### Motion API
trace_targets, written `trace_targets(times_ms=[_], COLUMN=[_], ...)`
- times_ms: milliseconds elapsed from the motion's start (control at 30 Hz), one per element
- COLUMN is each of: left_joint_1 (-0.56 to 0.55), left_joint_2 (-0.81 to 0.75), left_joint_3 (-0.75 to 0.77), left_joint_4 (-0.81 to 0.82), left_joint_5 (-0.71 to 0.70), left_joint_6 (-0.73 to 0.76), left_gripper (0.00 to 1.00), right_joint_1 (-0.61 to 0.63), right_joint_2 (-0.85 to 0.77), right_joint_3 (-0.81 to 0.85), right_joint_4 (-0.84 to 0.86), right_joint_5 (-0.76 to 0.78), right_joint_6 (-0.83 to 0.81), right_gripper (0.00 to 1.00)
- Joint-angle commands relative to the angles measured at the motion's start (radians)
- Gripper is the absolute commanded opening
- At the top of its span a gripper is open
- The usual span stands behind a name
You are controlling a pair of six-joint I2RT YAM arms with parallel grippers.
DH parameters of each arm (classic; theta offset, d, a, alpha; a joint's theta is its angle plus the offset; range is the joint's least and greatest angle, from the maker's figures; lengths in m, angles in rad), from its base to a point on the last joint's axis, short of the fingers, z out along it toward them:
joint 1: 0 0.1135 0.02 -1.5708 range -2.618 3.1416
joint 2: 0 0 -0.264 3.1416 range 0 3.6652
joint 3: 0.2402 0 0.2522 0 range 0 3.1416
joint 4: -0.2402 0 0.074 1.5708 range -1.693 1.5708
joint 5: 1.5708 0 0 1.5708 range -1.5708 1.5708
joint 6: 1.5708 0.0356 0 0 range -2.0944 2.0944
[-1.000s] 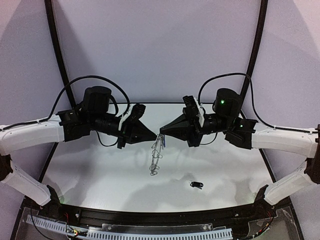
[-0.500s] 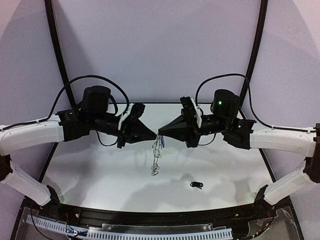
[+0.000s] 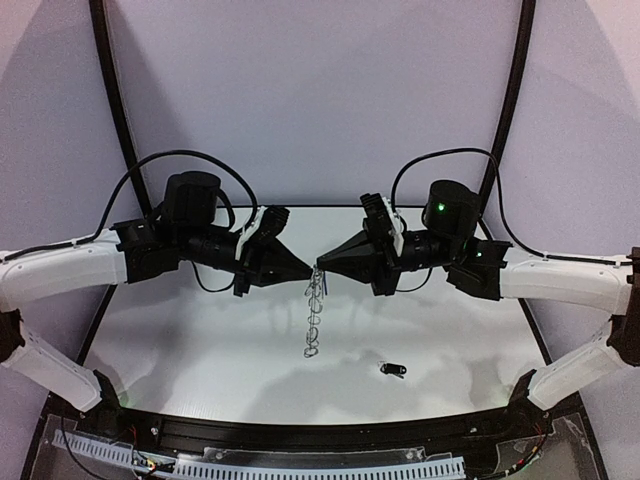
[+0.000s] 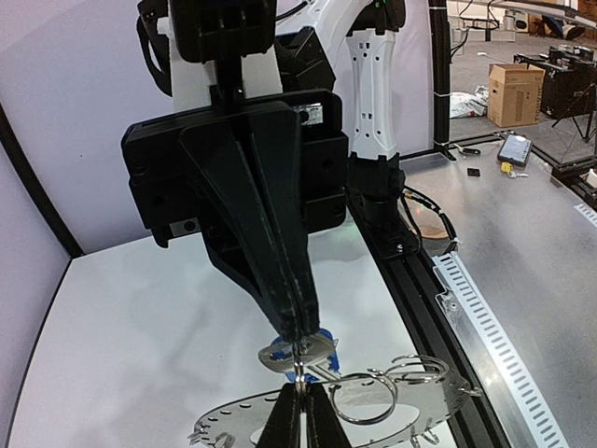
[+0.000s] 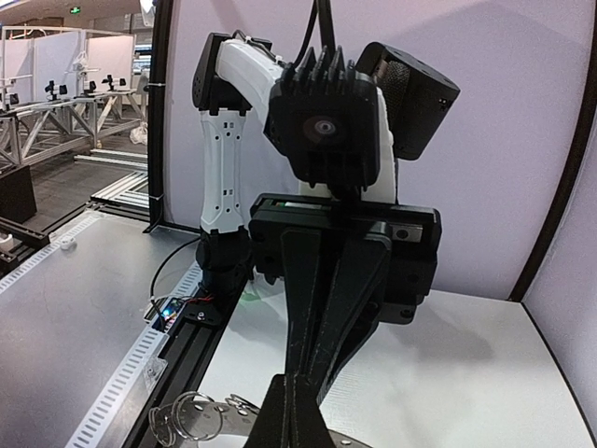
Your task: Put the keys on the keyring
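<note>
My two grippers meet tip to tip above the middle of the table. My left gripper [image 3: 304, 270] is shut on a small wire loop at the edge of the keyring [image 3: 313, 318], which hangs down from the tips. In the left wrist view the keyring [image 4: 410, 409] is a flat grey plate with wire loops beside my left gripper [image 4: 298, 392]. My right gripper [image 3: 323, 266] is shut on the blue key [image 4: 326, 348] and holds it against that loop. The black key [image 3: 392, 370] lies on the table at the front right. The right wrist view shows the keyring [image 5: 201, 422] but not the blue key.
The white table [image 3: 180, 330] ends at a black rail [image 3: 320, 432] at the near edge. Black cables loop over both arms. A curved black frame [image 3: 112, 100] stands at the back left and right.
My right gripper has shifted slightly left toward the left gripper. The hanging keyring has swung a little. Both grips are unchanged.
</note>
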Motion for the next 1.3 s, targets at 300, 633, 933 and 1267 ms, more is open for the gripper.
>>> trace_targets(times_ms=[300,633,933,1267], left_joint_1=[0.001,0.002,0.001,0.001], left_joint_2=[-0.047,-0.031,-0.033,-0.032], left_joint_3=[0.000,0.003,-0.020,-0.015], left_joint_4=[-0.046,-0.023,0.063,0.061], left_joint_5=[0.150,0.180,0.165,0.164], left_joint_6=[0.042,0.022,-0.023,-0.033], left_gripper=[0.01,0.01,0.01,0.01], right_joint_1=[0.007,0.007,0.011,0.018], right_joint_2=[0.013,0.001,-0.022,-0.031], right_joint_3=[-0.009,-0.005,-0.009,-0.010], right_joint_4=[0.097,0.077,0.046,0.027], right_joint_5=[0.032,-0.009,-0.117,-0.117], right_joint_6=[0.037,0.023,0.013,-0.035], right_gripper=[0.00,0.00,0.00,0.00])
